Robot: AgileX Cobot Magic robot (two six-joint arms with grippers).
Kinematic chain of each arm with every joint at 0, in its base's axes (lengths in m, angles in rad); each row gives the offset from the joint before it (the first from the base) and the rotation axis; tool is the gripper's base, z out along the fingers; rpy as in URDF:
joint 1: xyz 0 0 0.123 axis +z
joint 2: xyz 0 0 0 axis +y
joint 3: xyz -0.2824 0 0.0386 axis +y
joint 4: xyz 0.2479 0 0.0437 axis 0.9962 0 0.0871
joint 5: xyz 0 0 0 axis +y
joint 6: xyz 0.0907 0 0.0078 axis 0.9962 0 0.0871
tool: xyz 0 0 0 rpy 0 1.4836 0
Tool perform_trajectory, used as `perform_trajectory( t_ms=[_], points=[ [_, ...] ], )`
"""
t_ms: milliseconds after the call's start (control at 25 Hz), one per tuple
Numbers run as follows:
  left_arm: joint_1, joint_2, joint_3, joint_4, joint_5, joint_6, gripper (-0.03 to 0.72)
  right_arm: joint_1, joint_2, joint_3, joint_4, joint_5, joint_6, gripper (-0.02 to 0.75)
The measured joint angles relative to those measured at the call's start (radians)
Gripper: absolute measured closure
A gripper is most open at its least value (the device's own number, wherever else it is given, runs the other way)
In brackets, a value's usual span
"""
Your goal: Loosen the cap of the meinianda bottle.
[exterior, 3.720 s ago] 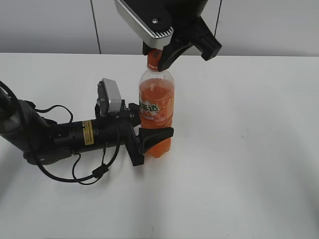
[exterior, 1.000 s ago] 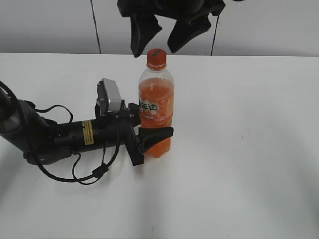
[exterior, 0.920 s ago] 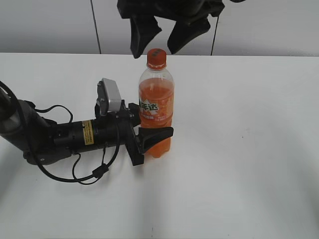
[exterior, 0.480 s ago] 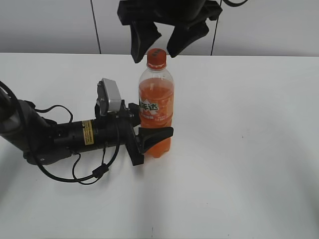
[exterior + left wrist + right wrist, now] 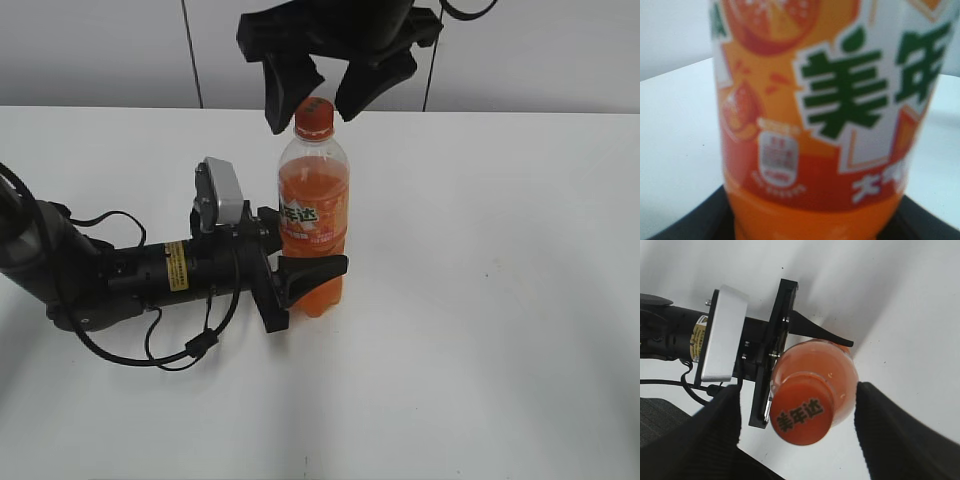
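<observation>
The meinianda bottle (image 5: pixel 313 215) stands upright on the white table, full of orange liquid, and its label fills the left wrist view (image 5: pixel 825 115). Its orange cap (image 5: pixel 313 117) is on the neck and shows from above in the right wrist view (image 5: pixel 802 415). My left gripper (image 5: pixel 300 275) lies low on the table and is shut on the bottle's lower body. My right gripper (image 5: pixel 322 100) hangs over the bottle, open, with one black finger (image 5: pixel 720 432) on each side of the cap and a gap on both sides.
The left arm (image 5: pixel 120 275) with its cable lies along the table (image 5: pixel 500 300) to the left of the bottle. A grey wall with dark seams stands behind the table.
The right gripper held the cap 3.7 s ago, then stood open above it. Over the last second it has come down, so its fingers now flank the cap. Bottle and left gripper have not moved.
</observation>
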Motion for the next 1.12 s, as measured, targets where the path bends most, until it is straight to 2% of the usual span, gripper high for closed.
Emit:
perform_trajectory(
  t_ms=[120,280,320,800,920,1120],
  points=[
    [0.0,0.0,0.0,0.0,0.0,0.0,0.293,0.0,0.0,0.0,-0.007,0.0,0.0,0.259],
    [0.0,0.0,0.0,-0.001,0.0,0.0,0.293,0.0,0.0,0.0,-0.022,0.0,0.0,0.447],
    [0.0,0.0,0.0,-0.002,0.0,0.0,0.293,0.0,0.0,0.0,-0.022,-0.001,-0.001,0.467],
    [0.0,0.0,0.0,-0.002,0.001,0.0,0.293,0.0,0.0,0.0,-0.024,-0.001,-0.16,0.468],
    [0.0,0.0,0.0,-0.002,0.001,0.0,0.293,0.0,0.0,0.0,-0.024,-0.001,-0.271,0.468],
    [0.0,0.0,0.0,-0.002,0.001,0.0,0.293,0.0,0.0,0.0,-0.024,-0.001,-0.586,0.468]
  ],
)
